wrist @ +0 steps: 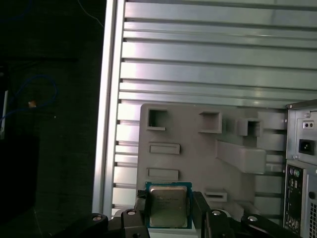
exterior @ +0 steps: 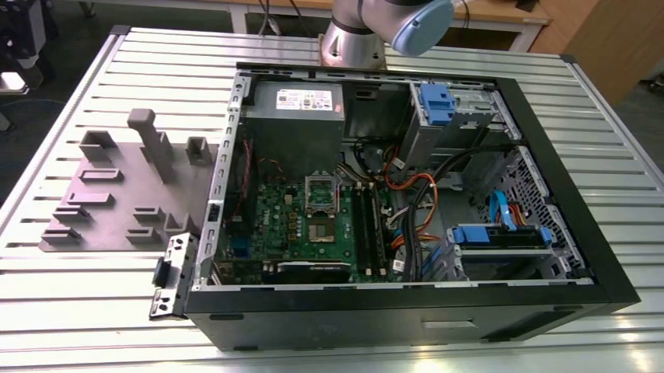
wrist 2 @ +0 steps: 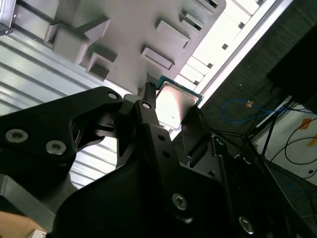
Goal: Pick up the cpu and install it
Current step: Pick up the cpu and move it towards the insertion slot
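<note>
Slatted aluminium tabletop (exterior: pixel 93 311) is occupied by an open computer case (exterior: pixel 415 318) and, at the exterior view's left of it, a grey fixture plate (exterior: pixel 114 202) set with slotted blocks (exterior: pixel 102 148). In the first wrist view the cpu (wrist: pixel 168 206) is seen clamped by two opposite edges between the black fingers (wrist: pixel 199 213) of the gripper (wrist: pixel 170 212), held above the plate and clear of it, with its dull metal top turned to the camera. The same grip is shown from behind in the second wrist view.

Only two narrow edges are held, so a slip or twist could be caused by any knock against the case or its cables (exterior: pixel 415 194). A tilted chip could be seated askew in the socket (exterior: pixel 322 194) on the motherboard (exterior: pixel 311 229), and contacts bent.

The arm (exterior: pixel 363 31) is seen rising from its base behind the case; the wrist is judged to be poised over the plate, pointed down at it.
</note>
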Robot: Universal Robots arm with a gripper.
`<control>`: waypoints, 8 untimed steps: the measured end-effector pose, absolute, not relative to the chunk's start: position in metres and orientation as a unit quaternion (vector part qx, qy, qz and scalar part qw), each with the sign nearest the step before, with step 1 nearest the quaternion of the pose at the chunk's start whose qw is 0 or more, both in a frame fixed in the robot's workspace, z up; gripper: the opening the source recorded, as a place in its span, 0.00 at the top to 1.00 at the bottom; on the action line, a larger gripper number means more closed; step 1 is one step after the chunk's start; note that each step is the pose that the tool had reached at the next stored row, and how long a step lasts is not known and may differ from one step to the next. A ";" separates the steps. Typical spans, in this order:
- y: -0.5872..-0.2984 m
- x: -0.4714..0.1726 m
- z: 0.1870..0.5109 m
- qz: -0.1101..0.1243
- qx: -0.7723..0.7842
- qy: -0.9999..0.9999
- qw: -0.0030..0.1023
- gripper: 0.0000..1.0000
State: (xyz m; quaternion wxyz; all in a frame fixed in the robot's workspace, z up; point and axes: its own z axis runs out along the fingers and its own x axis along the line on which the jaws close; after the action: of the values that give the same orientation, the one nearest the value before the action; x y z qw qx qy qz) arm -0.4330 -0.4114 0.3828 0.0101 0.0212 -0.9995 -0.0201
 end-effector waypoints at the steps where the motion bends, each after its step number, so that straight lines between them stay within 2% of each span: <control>1: -0.411 -0.433 0.384 -0.020 0.021 -1.000 0.010 0.55; 8: -0.411 -0.433 0.389 -0.020 0.021 -1.000 0.010 0.55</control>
State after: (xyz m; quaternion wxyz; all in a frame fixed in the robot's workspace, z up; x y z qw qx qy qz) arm -0.4330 -0.4114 0.3892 0.0101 0.0212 -0.9995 -0.0200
